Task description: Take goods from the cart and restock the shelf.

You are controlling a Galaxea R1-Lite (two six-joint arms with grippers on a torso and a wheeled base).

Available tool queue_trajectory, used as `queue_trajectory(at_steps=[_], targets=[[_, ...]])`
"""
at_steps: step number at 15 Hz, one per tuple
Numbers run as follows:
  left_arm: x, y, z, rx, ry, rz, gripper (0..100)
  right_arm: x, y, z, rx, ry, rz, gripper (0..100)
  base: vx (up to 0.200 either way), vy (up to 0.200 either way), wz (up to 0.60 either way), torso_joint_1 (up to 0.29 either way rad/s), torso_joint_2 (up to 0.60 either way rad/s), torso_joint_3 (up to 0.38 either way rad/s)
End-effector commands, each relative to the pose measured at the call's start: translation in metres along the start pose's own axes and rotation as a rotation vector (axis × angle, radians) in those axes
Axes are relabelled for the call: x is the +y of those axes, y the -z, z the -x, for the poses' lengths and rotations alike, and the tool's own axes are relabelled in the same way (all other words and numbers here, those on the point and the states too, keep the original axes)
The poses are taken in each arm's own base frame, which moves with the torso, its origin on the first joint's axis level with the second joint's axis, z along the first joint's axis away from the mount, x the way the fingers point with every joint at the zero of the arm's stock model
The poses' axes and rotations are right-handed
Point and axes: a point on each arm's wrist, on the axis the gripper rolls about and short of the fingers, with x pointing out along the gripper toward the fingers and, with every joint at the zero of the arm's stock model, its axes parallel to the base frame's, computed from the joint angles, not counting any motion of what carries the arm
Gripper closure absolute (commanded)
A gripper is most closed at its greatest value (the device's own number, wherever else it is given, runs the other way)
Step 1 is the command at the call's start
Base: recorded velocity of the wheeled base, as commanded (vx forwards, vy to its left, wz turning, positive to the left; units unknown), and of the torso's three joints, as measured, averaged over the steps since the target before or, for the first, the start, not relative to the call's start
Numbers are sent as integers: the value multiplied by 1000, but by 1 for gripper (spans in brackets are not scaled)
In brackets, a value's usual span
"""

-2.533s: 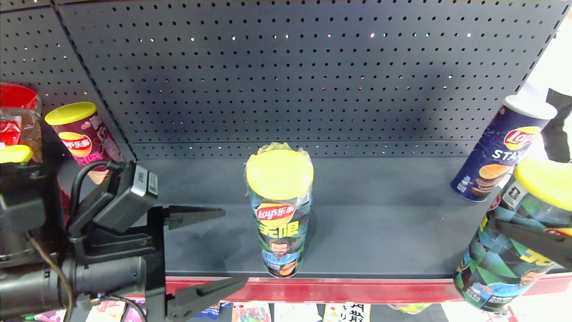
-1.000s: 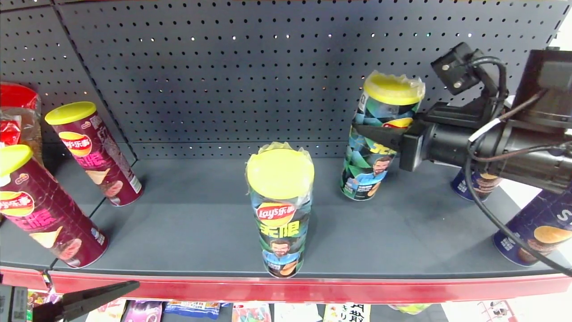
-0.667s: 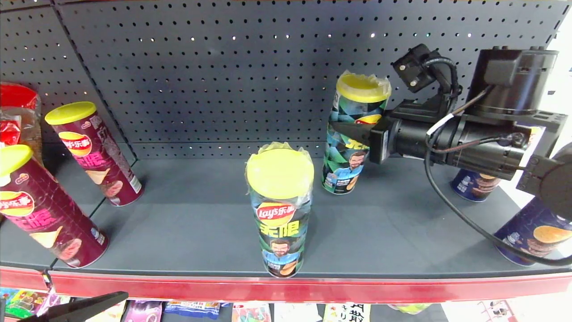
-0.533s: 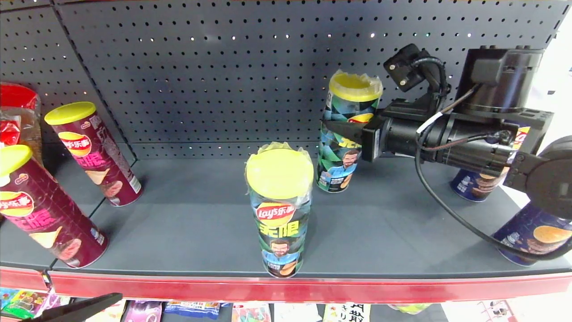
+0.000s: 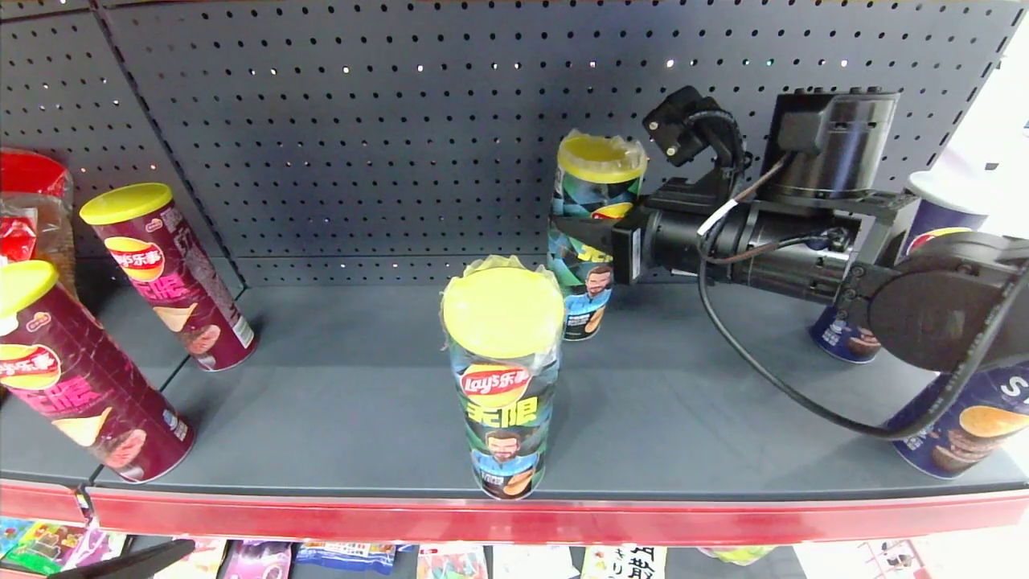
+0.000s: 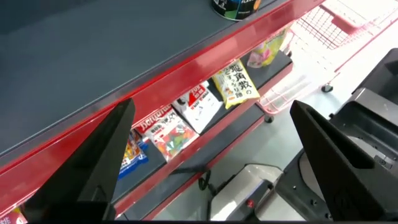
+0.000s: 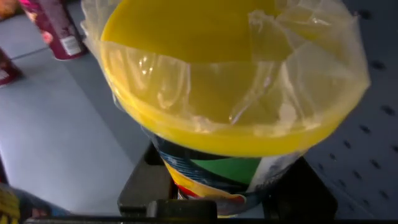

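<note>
In the head view the right gripper (image 5: 585, 232) pinches a green chip can (image 5: 599, 173), upright at the back of the shelf (image 5: 338, 402), just behind and to the right of a matching can (image 5: 504, 378) that stands at the front edge; I cannot tell whether the held can's base touches the shelf. In the left wrist view the left gripper (image 6: 212, 109) hangs with its fingers spread wide below the shelf's red lip (image 6: 186, 68), with the cart (image 6: 339, 28) beyond. In the right wrist view the can's yellow, film-wrapped lid (image 7: 230, 68) sits close above the gripper clamped on its body.
</note>
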Motion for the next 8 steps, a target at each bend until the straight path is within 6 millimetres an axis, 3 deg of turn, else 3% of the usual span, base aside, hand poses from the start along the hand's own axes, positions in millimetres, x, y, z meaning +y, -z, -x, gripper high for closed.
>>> queue_trajectory(at_steps=[1, 8], targets=[[0, 0, 0, -1, -2, 0, 0, 1, 2, -10, -2, -20, 1, 100, 0, 0, 0, 0, 0, 0], [0, 2, 0, 6, -12, 1, 0, 4, 12, -23, 22, -36, -5, 100, 0, 0, 0, 0, 0, 0]])
